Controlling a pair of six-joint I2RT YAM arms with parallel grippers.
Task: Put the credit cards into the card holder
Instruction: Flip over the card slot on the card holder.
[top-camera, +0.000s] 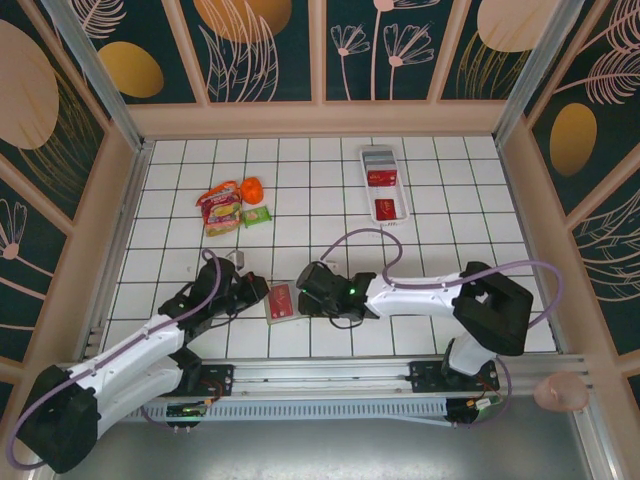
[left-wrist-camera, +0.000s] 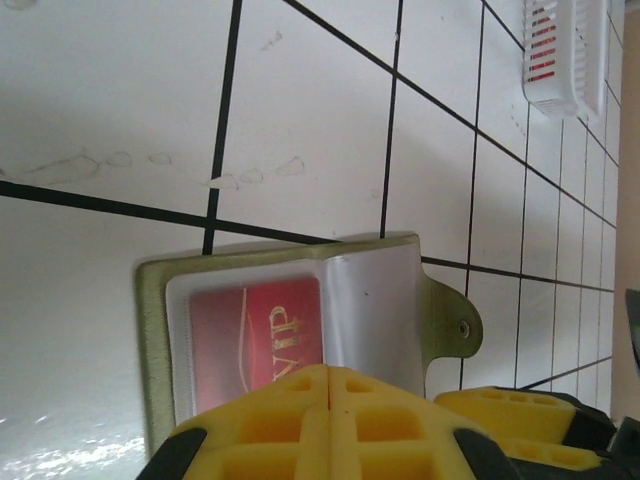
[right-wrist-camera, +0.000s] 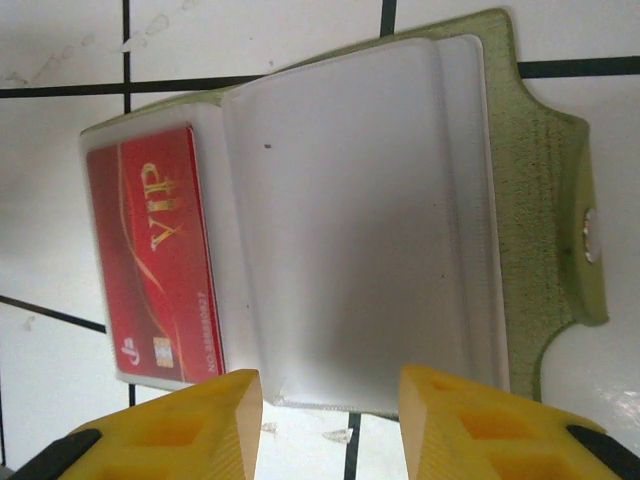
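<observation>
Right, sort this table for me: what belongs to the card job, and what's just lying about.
Job: green wallet; red card already in its sleeve; red cards in the white tray.
Lying about: snack packets; orange item; small green packet.

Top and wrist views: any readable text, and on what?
"VIP" in gold, on the red credit card in the clear sleeve of the card holder.
Small print along that card's edge: too blurred to read.
Top view, red cards in the white tray and snack packets: too small to read.
</observation>
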